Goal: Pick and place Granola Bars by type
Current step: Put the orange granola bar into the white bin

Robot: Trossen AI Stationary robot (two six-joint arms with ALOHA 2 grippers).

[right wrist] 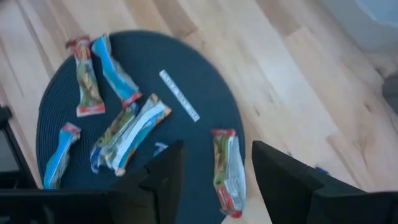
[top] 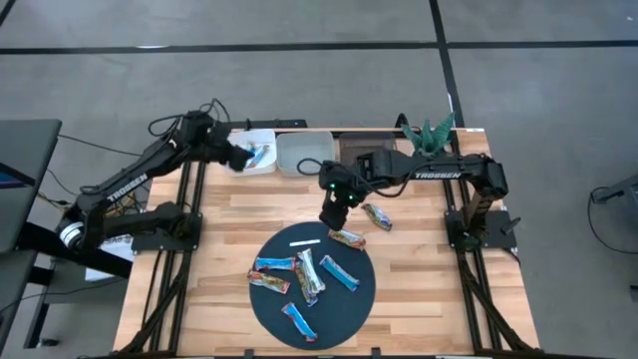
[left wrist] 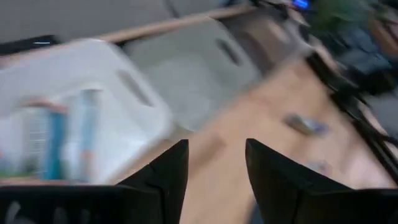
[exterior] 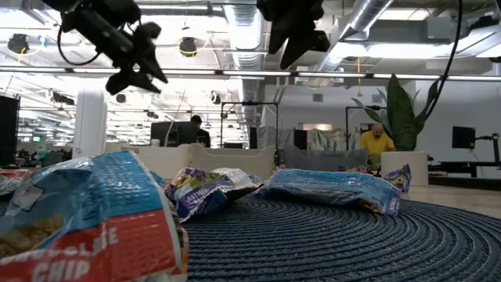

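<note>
Several foil-wrapped granola bars lie on a round dark mat (top: 344, 299): blue ones (top: 339, 271) (top: 298, 320), orange-brown ones (top: 269, 282), and a small overlapping heap (top: 309, 274). One orange-brown bar (top: 347, 238) lies at the mat's far edge, and another bar (top: 377, 216) lies on the wood. Blue bars (top: 261, 155) lie in a white bin (top: 249, 165). My left gripper (top: 239, 158) is open and empty beside that bin. My right gripper (top: 332, 211) is open and empty, above the mat's far edge and over the orange-brown bar (right wrist: 227, 171).
A thin white strip (top: 304, 242) lies on the mat. A pale bin (top: 302, 152) and a brown bin (top: 359, 148) stand next to the white bin along the far edge. A green plant (top: 431, 133) stands at the far right. Bare wood surrounds the mat.
</note>
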